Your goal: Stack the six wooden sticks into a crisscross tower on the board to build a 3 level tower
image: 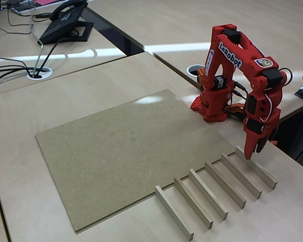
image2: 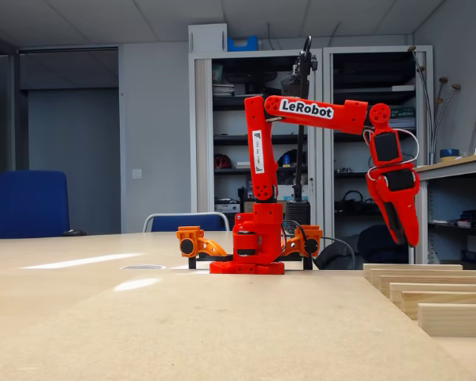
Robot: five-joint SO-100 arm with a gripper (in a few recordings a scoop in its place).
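Nothing stacked yet: board [image: 111,151] bare, no tower begun. Six wooden sticks [image: 207,194] laid side by side on bench just off board's near-right edge. Tool [image: 251,151] poised over farthest stick, nothing held; opening can't be told

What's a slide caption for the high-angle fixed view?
Red arm's gripper hovers over the end stick of six wooden sticks beside the bare board.

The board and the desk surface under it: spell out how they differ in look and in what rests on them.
The board is a darker, speckled brownish tan; the desk surface is paler, smooth and wood-grained. The board is bare, while the desk surface carries the wooden sticks, which lie side by side to the right of the board in the higher fixed view, and the red arm's base. Both are flat and matte apart from window glare.
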